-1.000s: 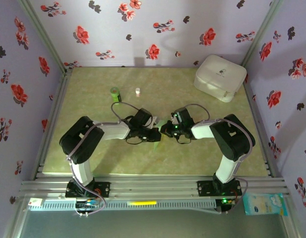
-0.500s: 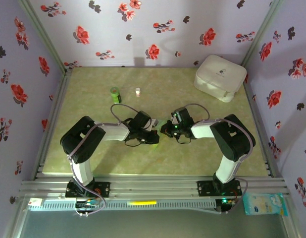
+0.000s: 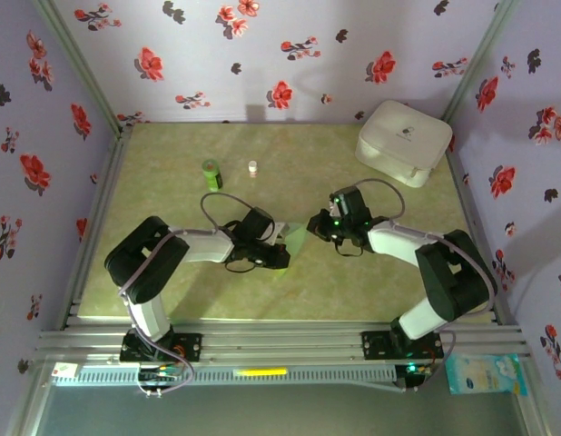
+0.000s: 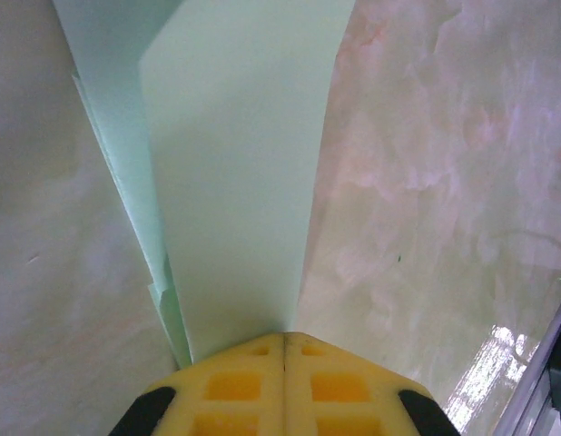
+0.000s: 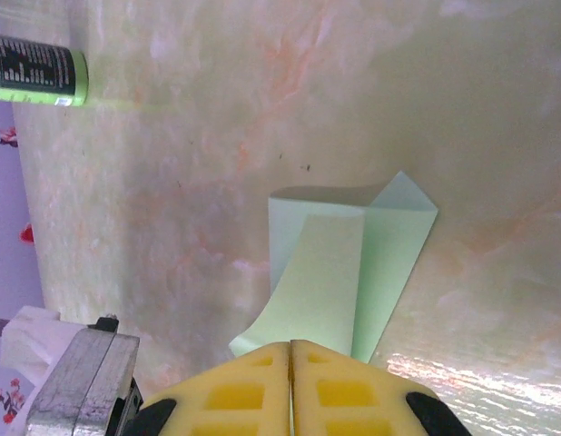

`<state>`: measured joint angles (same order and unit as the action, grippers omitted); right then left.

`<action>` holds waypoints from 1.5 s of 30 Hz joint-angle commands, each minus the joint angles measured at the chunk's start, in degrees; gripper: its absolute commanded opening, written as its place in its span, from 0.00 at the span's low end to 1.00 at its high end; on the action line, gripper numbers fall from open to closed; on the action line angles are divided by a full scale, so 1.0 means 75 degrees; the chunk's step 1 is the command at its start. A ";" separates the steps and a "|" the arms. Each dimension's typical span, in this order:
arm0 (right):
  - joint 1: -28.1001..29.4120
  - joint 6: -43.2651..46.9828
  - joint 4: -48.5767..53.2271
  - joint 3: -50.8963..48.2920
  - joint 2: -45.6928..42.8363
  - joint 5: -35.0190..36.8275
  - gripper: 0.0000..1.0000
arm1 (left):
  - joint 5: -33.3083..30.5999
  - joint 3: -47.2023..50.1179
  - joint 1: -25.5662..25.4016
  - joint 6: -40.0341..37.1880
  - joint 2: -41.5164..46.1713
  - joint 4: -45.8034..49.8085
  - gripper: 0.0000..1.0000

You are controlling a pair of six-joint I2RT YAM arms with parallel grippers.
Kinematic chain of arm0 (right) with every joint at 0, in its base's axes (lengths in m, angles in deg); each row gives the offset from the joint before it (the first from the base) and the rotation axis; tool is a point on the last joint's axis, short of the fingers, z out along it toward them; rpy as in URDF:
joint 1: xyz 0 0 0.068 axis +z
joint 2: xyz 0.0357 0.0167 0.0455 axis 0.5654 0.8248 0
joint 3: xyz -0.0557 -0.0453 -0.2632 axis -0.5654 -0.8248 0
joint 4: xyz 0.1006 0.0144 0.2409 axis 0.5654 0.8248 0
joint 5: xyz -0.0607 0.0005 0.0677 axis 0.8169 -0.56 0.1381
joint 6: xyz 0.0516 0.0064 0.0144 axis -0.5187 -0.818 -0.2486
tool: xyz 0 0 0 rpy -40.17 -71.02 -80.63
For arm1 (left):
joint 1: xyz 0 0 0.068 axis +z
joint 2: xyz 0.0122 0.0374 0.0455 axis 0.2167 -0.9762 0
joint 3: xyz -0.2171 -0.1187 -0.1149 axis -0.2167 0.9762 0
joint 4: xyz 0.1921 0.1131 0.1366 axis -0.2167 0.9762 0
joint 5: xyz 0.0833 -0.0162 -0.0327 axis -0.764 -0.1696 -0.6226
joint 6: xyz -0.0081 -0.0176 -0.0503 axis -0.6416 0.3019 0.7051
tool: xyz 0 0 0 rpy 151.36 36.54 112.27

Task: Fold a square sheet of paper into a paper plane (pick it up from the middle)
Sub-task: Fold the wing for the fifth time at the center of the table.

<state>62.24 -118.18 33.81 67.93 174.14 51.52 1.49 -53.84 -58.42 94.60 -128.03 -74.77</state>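
Note:
The paper plane is a folded pale green sheet [image 3: 296, 239] near the middle of the table, between my two grippers. My left gripper [image 3: 280, 257] is shut on its near end. In the left wrist view the layered paper [image 4: 235, 182] fans out from the closed yellow pads [image 4: 283, 338]. My right gripper [image 3: 314, 227] sits just right of the paper with its pads shut [image 5: 291, 345]. In the right wrist view the paper [image 5: 353, 263] lies ahead with one flap curling up. Its near end is hidden behind the pads, so I cannot tell if they touch it.
A small bright green bottle [image 3: 211, 173] [image 5: 35, 68] and a tiny white object [image 3: 252, 167] stand at the back left. A white rounded case [image 3: 403, 143] sits in the back right corner. Flowered walls enclose the table on three sides.
My right arm has drawn back to the right, away from the left gripper. The left gripper has shifted slightly nearer with the paper, which now shows more between the two.

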 commanded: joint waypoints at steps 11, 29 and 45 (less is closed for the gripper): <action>0.0838 0.0044 -0.0267 0.0632 0.1214 -0.0113 0.07 | -0.0231 0.0223 -0.0090 -0.0242 -0.0167 0.1009 0.00; -0.0165 -0.0326 -0.0369 0.0473 0.1950 0.0563 0.07 | -0.0223 0.0391 -0.0090 -0.0277 -0.0224 0.1018 0.00; -0.0865 -0.0665 0.0792 0.1112 0.2147 0.1971 0.06 | -0.0205 0.0450 -0.0090 -0.0207 -0.0220 0.0885 0.00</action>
<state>58.37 -122.00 35.99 75.84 188.15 55.48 1.30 -53.44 -58.49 94.03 -128.03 -75.86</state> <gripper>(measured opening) 0.066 0.047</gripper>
